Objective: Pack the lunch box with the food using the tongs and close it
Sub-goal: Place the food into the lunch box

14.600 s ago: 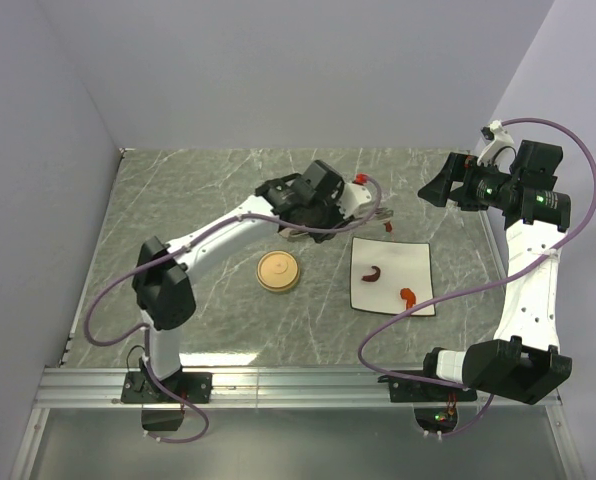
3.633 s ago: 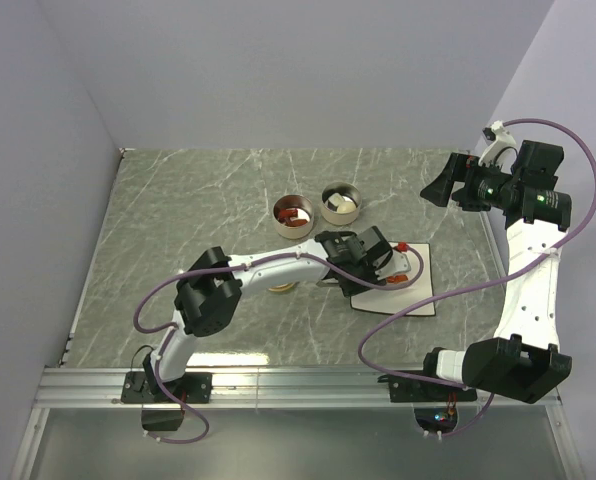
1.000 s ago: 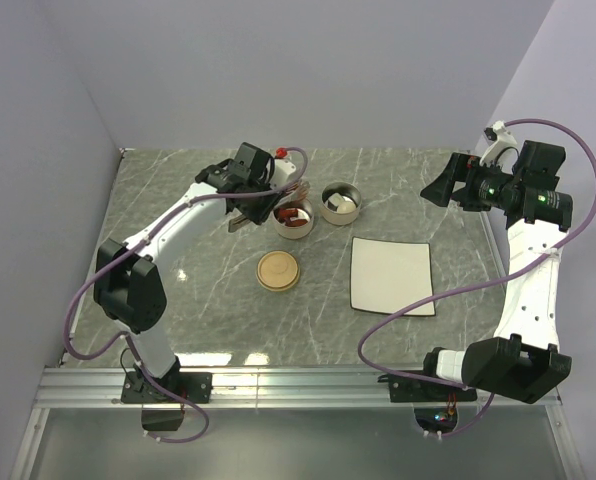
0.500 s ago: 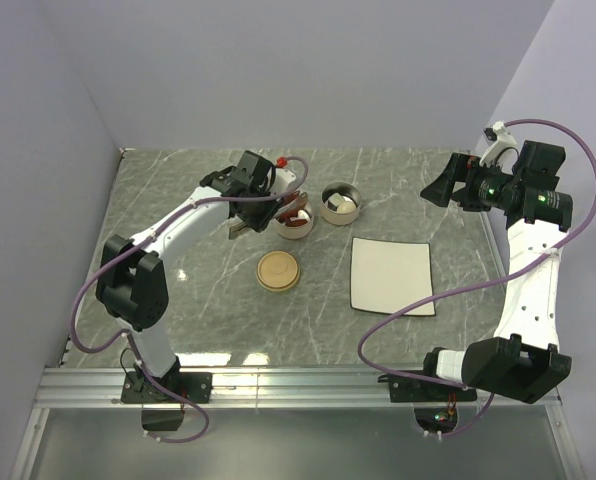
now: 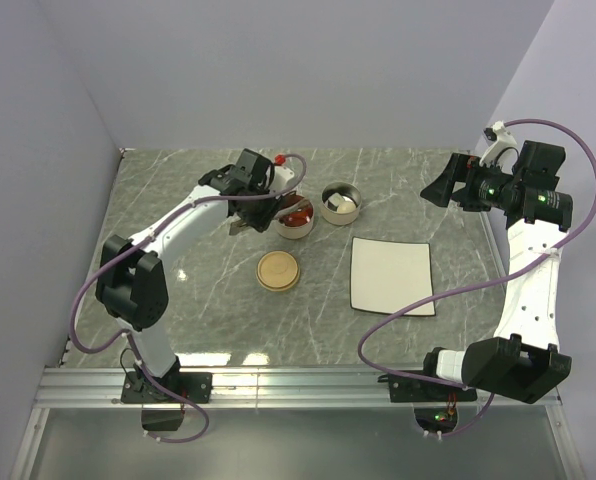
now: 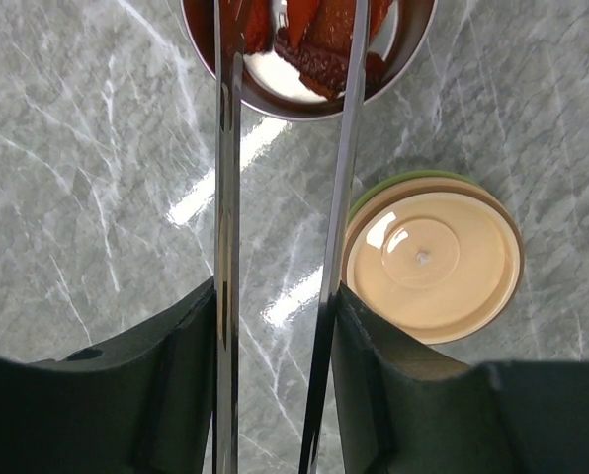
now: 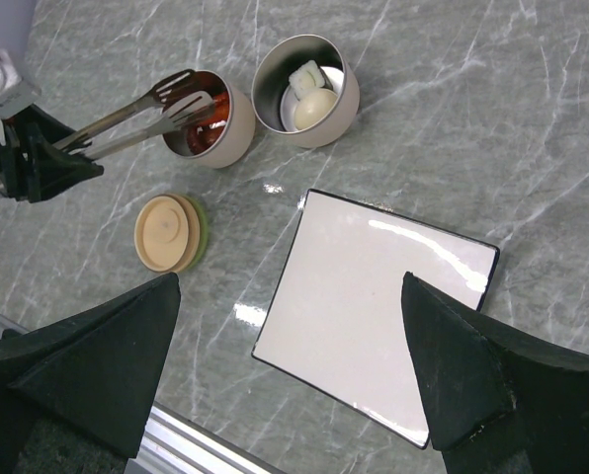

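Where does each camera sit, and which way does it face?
Top external: high behind the bases, looking down on the grey marble table; left arm and right arm show.
Left wrist: on the left arm, looking along long silver metal tongs in the left hand to a round metal tin of red food; fingers show.
Right wrist: on the right arm, looking down on the white square plate; open right hand's fingers show.
Shared: both wrist views show that tin and a cream round lid.
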`<state>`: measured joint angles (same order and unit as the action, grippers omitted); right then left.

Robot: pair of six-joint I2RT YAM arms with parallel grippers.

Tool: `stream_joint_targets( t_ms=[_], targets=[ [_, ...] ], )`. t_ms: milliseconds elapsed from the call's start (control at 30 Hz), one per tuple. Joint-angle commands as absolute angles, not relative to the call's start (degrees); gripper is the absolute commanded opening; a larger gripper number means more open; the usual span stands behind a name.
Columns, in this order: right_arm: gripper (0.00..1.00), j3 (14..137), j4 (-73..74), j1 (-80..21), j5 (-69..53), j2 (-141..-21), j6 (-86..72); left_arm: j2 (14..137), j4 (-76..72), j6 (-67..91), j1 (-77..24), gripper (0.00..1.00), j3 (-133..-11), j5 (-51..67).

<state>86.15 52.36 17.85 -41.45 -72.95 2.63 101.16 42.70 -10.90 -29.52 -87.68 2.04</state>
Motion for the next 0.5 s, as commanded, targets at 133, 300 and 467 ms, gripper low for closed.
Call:
stream_joint_targets(
  t_ms=[133,300,467],
  targets=[
    [1.00,87.5,52.8,18.3,-42.3,-72.6,3.5,94.4,41.4,-10.5,-26.7,0.47,-93.7,8.3],
    [1.00,87.3,52.7,18.3,-42.6,-72.6,3.5,89.5,38.8,-12.4,-26.5,0.48,-90.6,17.1],
    [1.00,87.9,52.6,18.3,-42.8,-72.8,3.1,88.2,36.1,-13.0,-31.0,0.49,-88.1,22.3]
  ],
)
